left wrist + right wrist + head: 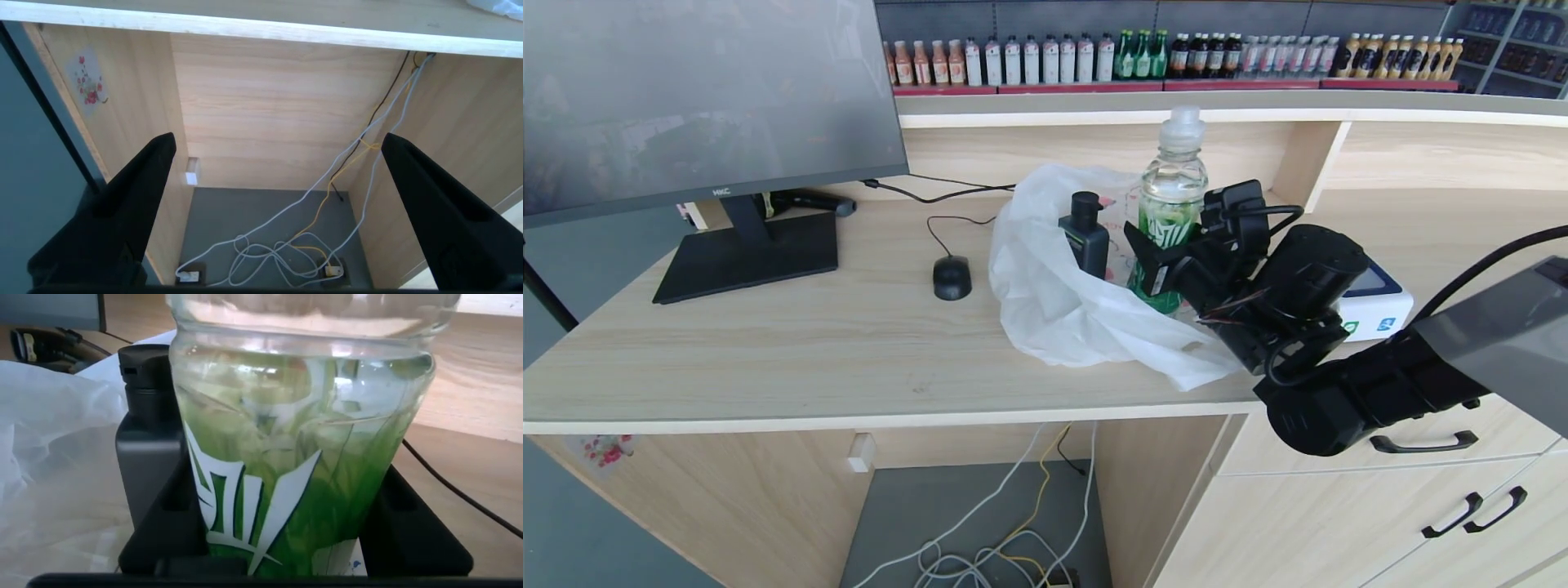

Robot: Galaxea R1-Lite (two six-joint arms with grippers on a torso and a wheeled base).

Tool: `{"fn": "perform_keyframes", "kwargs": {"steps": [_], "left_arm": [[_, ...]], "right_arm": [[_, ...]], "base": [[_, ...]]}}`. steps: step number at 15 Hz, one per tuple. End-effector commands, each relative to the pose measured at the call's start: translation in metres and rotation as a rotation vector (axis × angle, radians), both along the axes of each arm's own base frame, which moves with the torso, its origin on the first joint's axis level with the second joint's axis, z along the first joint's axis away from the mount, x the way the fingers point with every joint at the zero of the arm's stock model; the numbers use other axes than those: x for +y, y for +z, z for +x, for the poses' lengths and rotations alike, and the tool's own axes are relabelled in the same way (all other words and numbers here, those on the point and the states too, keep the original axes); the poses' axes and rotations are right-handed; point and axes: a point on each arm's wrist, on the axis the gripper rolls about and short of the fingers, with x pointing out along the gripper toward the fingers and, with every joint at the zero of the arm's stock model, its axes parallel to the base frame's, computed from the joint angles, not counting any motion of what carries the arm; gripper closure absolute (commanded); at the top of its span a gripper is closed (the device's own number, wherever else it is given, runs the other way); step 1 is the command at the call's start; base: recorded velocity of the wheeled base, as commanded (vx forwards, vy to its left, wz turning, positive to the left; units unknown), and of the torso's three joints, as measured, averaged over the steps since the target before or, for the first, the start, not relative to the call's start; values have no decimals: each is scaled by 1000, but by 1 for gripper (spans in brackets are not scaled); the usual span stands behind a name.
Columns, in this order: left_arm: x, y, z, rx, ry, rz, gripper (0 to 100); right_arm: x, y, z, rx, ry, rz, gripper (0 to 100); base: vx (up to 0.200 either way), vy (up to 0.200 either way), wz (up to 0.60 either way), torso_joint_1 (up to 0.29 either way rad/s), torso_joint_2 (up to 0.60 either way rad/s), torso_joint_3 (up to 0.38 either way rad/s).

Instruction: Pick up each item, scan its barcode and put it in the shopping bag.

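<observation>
Right gripper (1168,263) is clamped on the drink bottle (1173,192), jaws closed around its green-labelled lower half, and the bottle stands upright with its clear top and white cap above the fingers. It is at the open mouth of the white shopping bag (1054,302), on the bag's two o'clock side. Whether its base touches the plastic, I cannot tell. Close in from the right wrist, the drink bottle (302,457) sits between the two black fingers, with the bag (57,465) crumpled beside it.

Inside the bag, at the drink bottle's nine o'clock and just beside it, stands a dark pump bottle (1085,235), upright.

Left gripper (278,145) hangs below the counter edge, jaws spread wide with nothing between them, facing loose cables (327,237) on the floor.

On the wooden counter (809,351), a black mouse (952,278) lies at the bag's nine o'clock, near it. A monitor (703,98) stands at ten o'clock, well apart, with a handheld scanner (809,201) behind its stand. A white box (1376,309) sits at the right gripper's three o'clock.
</observation>
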Motion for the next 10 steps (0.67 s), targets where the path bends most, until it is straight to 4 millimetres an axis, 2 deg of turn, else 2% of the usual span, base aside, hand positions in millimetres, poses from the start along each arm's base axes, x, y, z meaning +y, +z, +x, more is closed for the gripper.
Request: {"fn": "perform_keyframes", "kwargs": {"steps": [1, 4, 6, 7, 10], "left_arm": [[0, 0, 0, 0, 1, 0, 0], [0, 0, 0, 0, 1, 0, 0], [0, 0, 0, 0, -1, 0, 0], [0, 0, 0, 0, 1, 0, 0], [0, 0, 0, 0, -1, 0, 0]], "right_arm": [[-1, 3, -1, -7, -2, 3, 100], [-1, 2, -2, -5, -4, 1, 100], [-2, 9, -5, -20, -4, 9, 100], [-3, 11, -7, -22, -4, 12, 0], [-6, 7, -14, 4, -5, 1, 0]], "base": [[0, 0, 0, 0, 0, 0], [0, 0, 0, 0, 0, 0], [0, 0, 0, 0, 0, 0], [0, 0, 0, 0, 0, 0], [0, 0, 0, 0, 0, 0]]}}
